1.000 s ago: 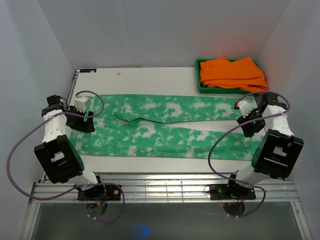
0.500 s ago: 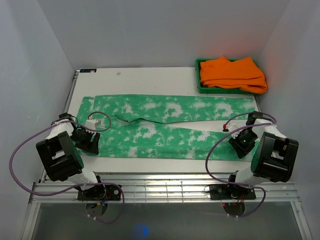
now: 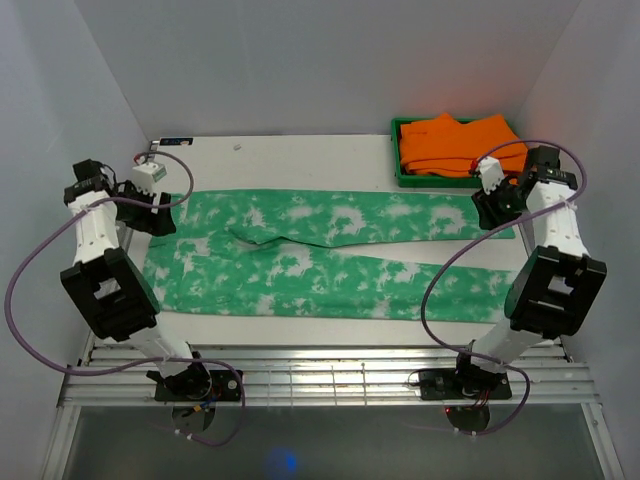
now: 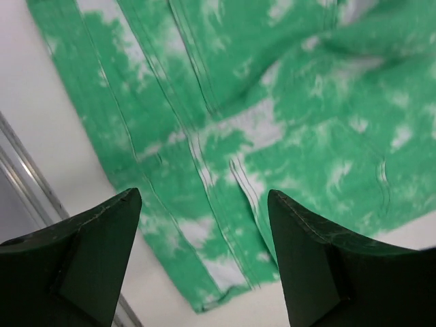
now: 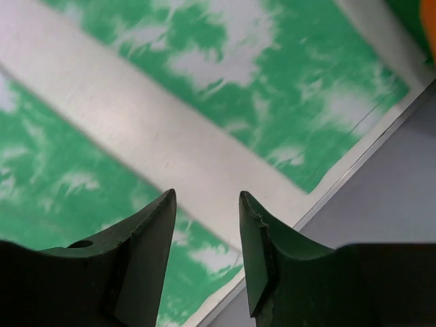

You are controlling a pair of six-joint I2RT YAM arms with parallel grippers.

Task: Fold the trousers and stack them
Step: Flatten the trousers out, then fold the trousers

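Observation:
The trousers (image 3: pixel 330 250), green with white blotches, lie flat across the table, waist to the left and both legs running right. My left gripper (image 3: pixel 158 212) hovers over the waist's far left corner. In the left wrist view it (image 4: pixel 202 197) is open wide above the waistband seams of the trousers (image 4: pixel 272 102), with nothing between the fingers. My right gripper (image 3: pixel 493 212) hangs over the far leg's hem end. The right wrist view shows it (image 5: pixel 207 197) open and empty above the bare strip of table between the two legs of the trousers (image 5: pixel 272 68).
A green tray (image 3: pixel 398 176) with folded orange garments (image 3: pixel 465 145) stands at the back right corner, just beyond the right gripper. White walls close in on both sides. A metal rail (image 4: pixel 27 184) runs along the table's left edge.
Half a second ago both grippers were down at the trousers' near edge; both have now swung away to the far edge. The trousers lie as before.

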